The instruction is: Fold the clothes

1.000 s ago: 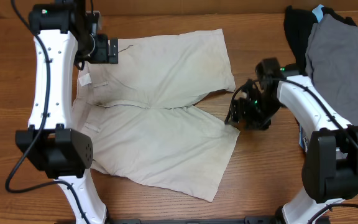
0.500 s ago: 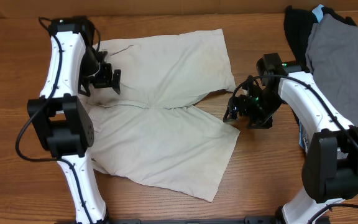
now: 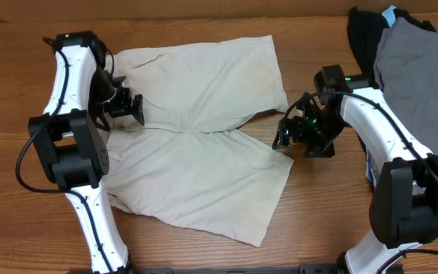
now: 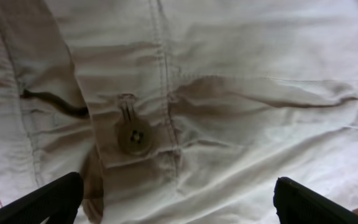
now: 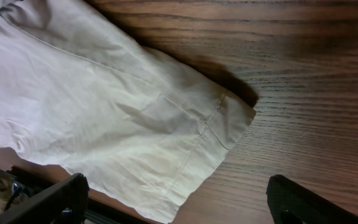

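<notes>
A brown wooden desk [image 3: 204,255] fills the overhead view. The khaki shorts [image 3: 204,152] lie spread flat across its middle, with the waistband toward the left edge and both legs pointing right. One leg lies toward the far edge and the other toward the near edge. They lie as they did a second ago.

The left gripper [image 3: 134,108] hangs over the waistband near its middle. A second ago it was further up, near the waistband's far end, so the arm has swung toward the near edge. Its fingers [image 4: 48,200] stand wide apart. The wrist view shows the fly button [image 4: 134,137] and a belt loop below them, with nothing pinched.

The right gripper [image 3: 284,137] sits just beside the leg hems, between the two legs' ends, and has hardly shifted. Its fingers [image 5: 48,202] are also spread wide. The hem corner [image 5: 232,118] of one leg lies flat on the wood beneath them, not gripped.

At the far right corner a grey garment [image 3: 420,76] is heaped over a black garment [image 3: 362,38], well apart from the shorts.
</notes>
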{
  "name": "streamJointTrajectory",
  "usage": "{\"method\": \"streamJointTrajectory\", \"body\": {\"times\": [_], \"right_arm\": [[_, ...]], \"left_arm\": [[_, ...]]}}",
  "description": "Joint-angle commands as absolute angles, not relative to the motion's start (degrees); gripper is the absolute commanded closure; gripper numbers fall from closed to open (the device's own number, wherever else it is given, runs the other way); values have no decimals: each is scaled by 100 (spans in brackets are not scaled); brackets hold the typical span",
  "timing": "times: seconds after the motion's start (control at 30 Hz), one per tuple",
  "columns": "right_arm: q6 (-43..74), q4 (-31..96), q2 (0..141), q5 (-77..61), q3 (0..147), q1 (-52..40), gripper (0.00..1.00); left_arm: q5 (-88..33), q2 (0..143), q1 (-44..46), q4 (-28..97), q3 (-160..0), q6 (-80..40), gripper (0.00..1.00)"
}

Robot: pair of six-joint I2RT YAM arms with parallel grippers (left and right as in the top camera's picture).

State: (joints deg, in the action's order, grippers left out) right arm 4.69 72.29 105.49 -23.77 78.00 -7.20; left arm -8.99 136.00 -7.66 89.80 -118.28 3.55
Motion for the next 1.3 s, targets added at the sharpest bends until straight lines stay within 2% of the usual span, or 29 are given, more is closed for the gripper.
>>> {"method": "streamJointTrajectory", "body": {"times": [0.0, 0.07, 0.13, 0.2, 0.3, 0.33, 0.57, 0.93, 1.27], "right_arm": [[445, 7210, 10436, -2300, 7924, -701, 4], [445, 7190, 10436, -2276, 7924, -701, 4], [447, 7190, 10436, -2276, 7924, -701, 4], [447, 7192, 10436, -2276, 7924, -701, 4], [447, 7194, 10436, -2276, 7924, -701, 3], [447, 7194, 10436, -2276, 7924, -701, 3], [449, 7164, 10436, -2276, 7924, -701, 3], [451, 7133, 10436, -2276, 7924, -701, 3], [449, 7122, 10436, -2276, 7924, -701, 3]], "left_arm": [[-930, 13664, -860, 8866, -11644, 357, 2], [-1020, 13664, -899, 8809, -11598, 362, 6], [-1015, 13664, -906, 8705, -11555, 366, 16], [-1015, 13664, -902, 8584, -11548, 364, 42], [-1015, 13664, -871, 8412, -11550, 250, 89], [-1015, 13664, -871, 8385, -11550, 250, 96], [-915, 13485, -1037, 8774, -11928, 183, 96], [454, 12899, -1280, 9148, -12173, -478, 96], [1876, 12908, -1474, 8191, -10840, -1424, 96]]}}
